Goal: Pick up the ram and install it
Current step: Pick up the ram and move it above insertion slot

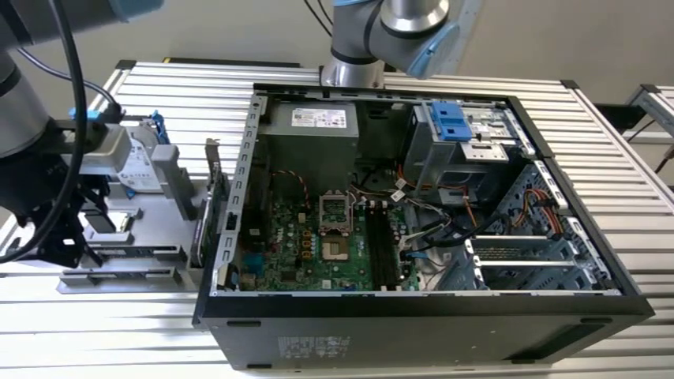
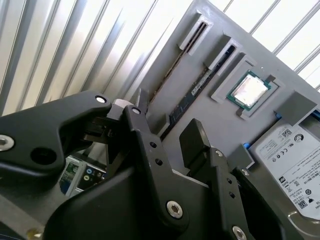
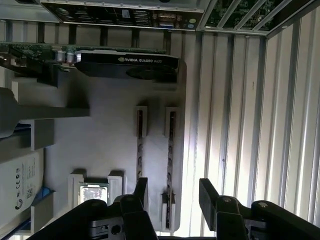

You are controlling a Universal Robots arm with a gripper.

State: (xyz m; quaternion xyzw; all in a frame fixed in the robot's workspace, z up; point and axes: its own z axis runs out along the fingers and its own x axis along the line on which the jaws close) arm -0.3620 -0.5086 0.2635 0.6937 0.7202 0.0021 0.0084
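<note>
You are at the pick-up step: the ram (image 2: pixel 192 92), a long, narrow dark blue circuit-board stick, stands on edge in a slotted holder of the flat grey parts tray (image 1: pixel 153 217) at the left of the exterior view. Your black two-fingered gripper (image 2: pixel 167 114) hangs above the holders, jaws spread and empty. I judge the grasp calls for pads squared to the stick's flat faces, then a straight lift clear of the raised end brackets. Room is tight: a second slotted holder (image 2: pixel 192 35) lies just beside, the small square silver processor chip (image 2: pixel 248 90) sits near on the other side, and the black graphics card (image 3: pixel 127 62) closes the tray's end; the ribbed metal table (image 3: pixel 240 125) past the tray's edge looks open
</note>
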